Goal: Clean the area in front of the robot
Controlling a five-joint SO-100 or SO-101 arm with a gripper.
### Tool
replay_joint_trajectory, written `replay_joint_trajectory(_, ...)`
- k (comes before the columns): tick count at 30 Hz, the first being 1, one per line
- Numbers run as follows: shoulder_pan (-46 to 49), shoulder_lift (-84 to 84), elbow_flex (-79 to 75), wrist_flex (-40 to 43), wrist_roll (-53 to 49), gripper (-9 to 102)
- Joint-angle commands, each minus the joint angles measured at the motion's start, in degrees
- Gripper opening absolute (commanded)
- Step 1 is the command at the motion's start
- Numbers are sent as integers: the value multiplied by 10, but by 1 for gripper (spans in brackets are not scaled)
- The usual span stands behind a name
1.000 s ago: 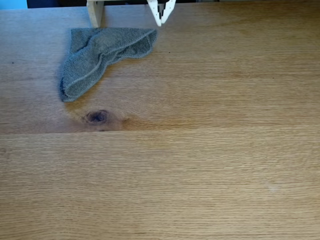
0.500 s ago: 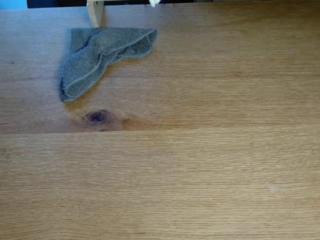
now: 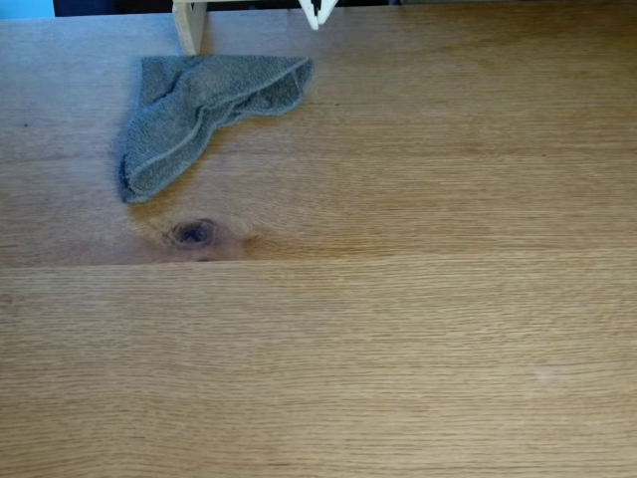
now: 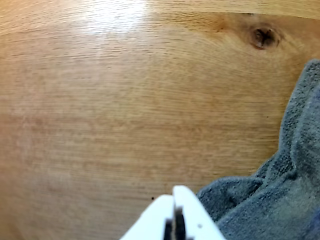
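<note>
The oak tabletop (image 3: 398, 299) spreads across the fixed view, with a small dark knot (image 3: 194, 233) left of centre. A crumpled grey terry cloth (image 3: 194, 105) lies at the upper left. My white gripper (image 3: 316, 22) pokes in at the top edge, just above and to the right of the cloth's right corner. In the wrist view the gripper (image 4: 173, 191) enters from the bottom, its two flat fingers pressed together with nothing between them. There the cloth (image 4: 280, 195) lies right beside the fingers, and the knot (image 4: 263, 36) shows at the upper right.
A pale wooden post (image 3: 189, 26) stands at the top edge, just above the cloth's left part. The rest of the arm is out of frame beyond the top edge.
The gripper tips rose almost out of the fixed view half a second ago and have now dipped back a little, still higher than a second ago. The cloth has not moved.
</note>
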Motion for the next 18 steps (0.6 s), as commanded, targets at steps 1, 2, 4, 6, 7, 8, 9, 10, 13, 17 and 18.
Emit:
replay_joint_trajectory(1,-4,54,67,55,-6,0)
replay_joint_trajectory(2,-1,55,67,63,-15,0)
replay_joint_trajectory(4,3,55,67,63,-12,0)
replay_joint_trajectory(6,3,55,67,63,-12,0)
replay_joint_trajectory(7,2,55,67,63,-14,0)
replay_joint_trajectory(8,0,55,67,63,-15,0)
replay_joint_trajectory(9,-3,55,67,63,-15,0)
replay_joint_trajectory(10,-6,55,67,63,-15,0)
replay_joint_trajectory(13,-8,55,67,64,-15,0)
replay_joint_trajectory(17,-8,55,67,64,-15,0)
replay_joint_trajectory(18,-8,55,67,64,-15,0)
